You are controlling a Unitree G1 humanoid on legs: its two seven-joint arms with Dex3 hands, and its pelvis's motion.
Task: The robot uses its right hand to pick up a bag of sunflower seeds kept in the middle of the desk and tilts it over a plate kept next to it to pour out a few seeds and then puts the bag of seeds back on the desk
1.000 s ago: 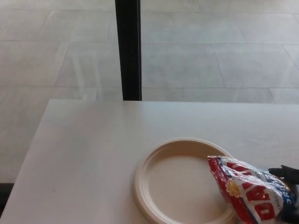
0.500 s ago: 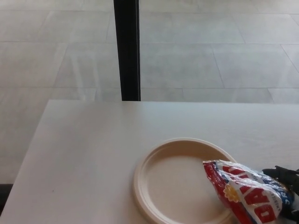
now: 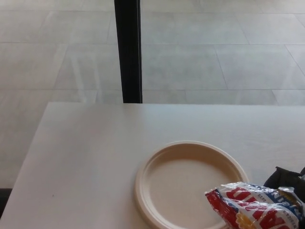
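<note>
A red, white and blue bag of sunflower seeds (image 3: 252,207) lies tilted over the lower right rim of a cream round plate (image 3: 186,183) on the white desk. My right hand (image 3: 286,181) is black and shows at the bottom right edge, shut on the bag's right end. The bag's mouth end points left over the plate. No seeds are visible in the plate's bowl. Most of the hand is cut off by the picture's edge. My left hand does not show.
The white desk (image 3: 95,152) spreads wide to the left of the plate. Its far edge runs across the middle of the picture. Behind it stands a black vertical post (image 3: 127,50) against a grey tiled floor.
The bag has dropped lower and tipped flatter over the plate's lower right rim, and my right hand has shifted with it. The camera has drifted slightly.
</note>
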